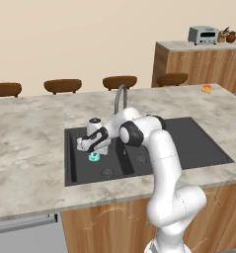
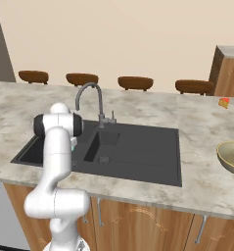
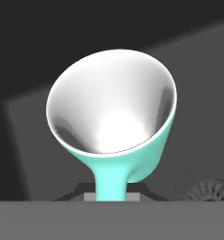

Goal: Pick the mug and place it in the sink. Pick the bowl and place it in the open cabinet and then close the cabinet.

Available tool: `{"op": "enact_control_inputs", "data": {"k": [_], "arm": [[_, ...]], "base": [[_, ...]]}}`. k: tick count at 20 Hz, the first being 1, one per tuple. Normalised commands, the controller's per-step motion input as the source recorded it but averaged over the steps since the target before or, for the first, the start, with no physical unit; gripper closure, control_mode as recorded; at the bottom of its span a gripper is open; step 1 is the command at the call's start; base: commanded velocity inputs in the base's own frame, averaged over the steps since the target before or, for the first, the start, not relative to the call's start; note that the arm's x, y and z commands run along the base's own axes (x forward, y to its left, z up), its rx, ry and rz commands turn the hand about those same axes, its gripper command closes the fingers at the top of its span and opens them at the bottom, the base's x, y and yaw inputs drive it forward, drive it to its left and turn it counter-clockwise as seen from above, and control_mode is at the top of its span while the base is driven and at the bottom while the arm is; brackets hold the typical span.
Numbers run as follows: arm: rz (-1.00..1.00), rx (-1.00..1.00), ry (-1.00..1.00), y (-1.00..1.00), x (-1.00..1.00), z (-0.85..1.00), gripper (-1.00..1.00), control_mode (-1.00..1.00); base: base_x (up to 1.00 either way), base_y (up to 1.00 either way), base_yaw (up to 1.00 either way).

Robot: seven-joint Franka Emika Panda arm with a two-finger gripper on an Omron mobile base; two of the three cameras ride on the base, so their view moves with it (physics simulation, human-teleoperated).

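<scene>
Claw (image 1: 93, 153): clamped tight on the mug's handle, left of centre in the left base view.
Mug (image 3: 111, 112): tilted, low over the sink's (image 1: 198, 148) left basin.
Risk: releasing while tilted could let it topple and roll toward the drain (image 3: 211, 191).
Bowl (image 2: 232, 157): waiting on the table (image 2: 201, 127), right edge.

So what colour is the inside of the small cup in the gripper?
White-grey inside the teal mug, clearest in the hand view.
</scene>
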Motion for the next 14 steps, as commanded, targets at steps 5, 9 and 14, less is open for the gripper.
{"op": "enact_control_inputs", "data": {"k": [5, 9, 14], "arm": [[-0.04, 0.00, 0.00, 0.00, 0.06, -0.47, 1.00, -1.00], [-0.06, 0.00, 0.00, 0.00, 0.10, -0.52, 1.00, -1.00], [-0.05, 0.00, -0.01, -0.01, 0.01, -0.42, -1.00, -1.00]], "base": [[0.00, 0.00, 0.00], [0.00, 0.00, 0.00], [0.00, 0.00, 0.00]]}}
